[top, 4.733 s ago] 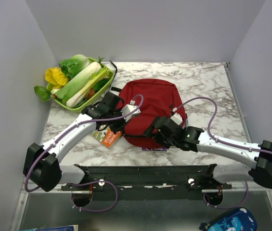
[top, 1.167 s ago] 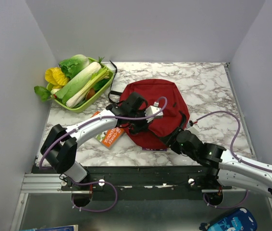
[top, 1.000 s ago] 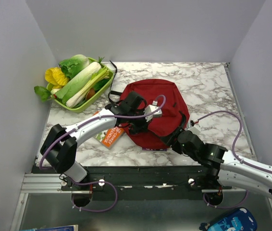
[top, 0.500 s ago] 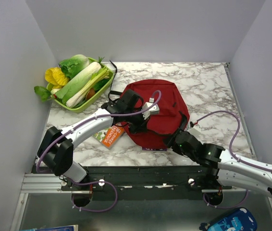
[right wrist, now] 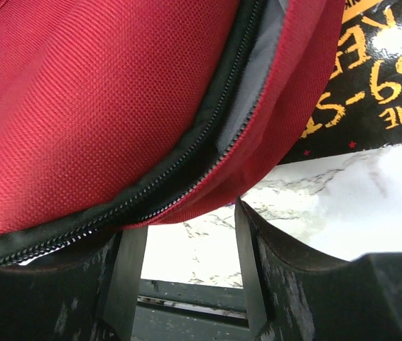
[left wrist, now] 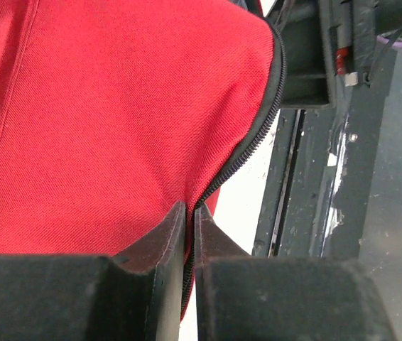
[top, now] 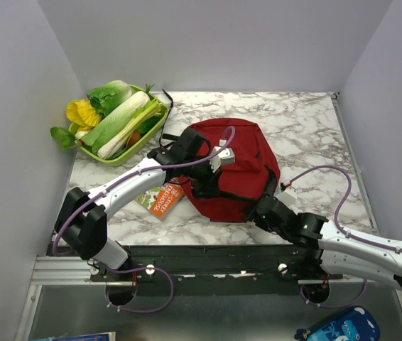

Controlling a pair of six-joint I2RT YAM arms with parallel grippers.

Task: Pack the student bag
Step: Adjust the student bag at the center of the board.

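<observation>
L tool [left wrist: 190, 209] is nearly closed, just a thin slit, w/ the zip seam [left wrist: 258, 128] of the student bag [top: 247, 170] running into that slit at lower centre of the wrist view. The pinch looks light. R tool [right wrist: 183, 227] is wide. Its fingers stand apart at the bottom of its view, w/ the bag's lower rim bulging down btwn them but not clamped.

Step in hand, prob.: spreading the bag's mouth so things can go in. To do it well:
- L should hold the fabric beside the teeth, not just the teeth, then lift the upper flap up and away.
- R should push further under the lower rim before closing so it gets both the red cloth and the grey lining [right wrist: 251, 71].
- Pull the two rims apart slowly, since the bag is soft and could slide on the tabletop [top: 300, 121] rather than open.
- Keep clear of the dark cover w/ yellow lettering [right wrist: 386, 71] under the rim, upper right of R's view.

The bag sits centre frame in the top view, flat on the marble, right of the green veg basket [top: 160, 117], w/ an orange booklet [top: 160, 200] at its lower left. It's dark red, rounded and woven, w/ a black zip partly open showing a grey strip.
</observation>
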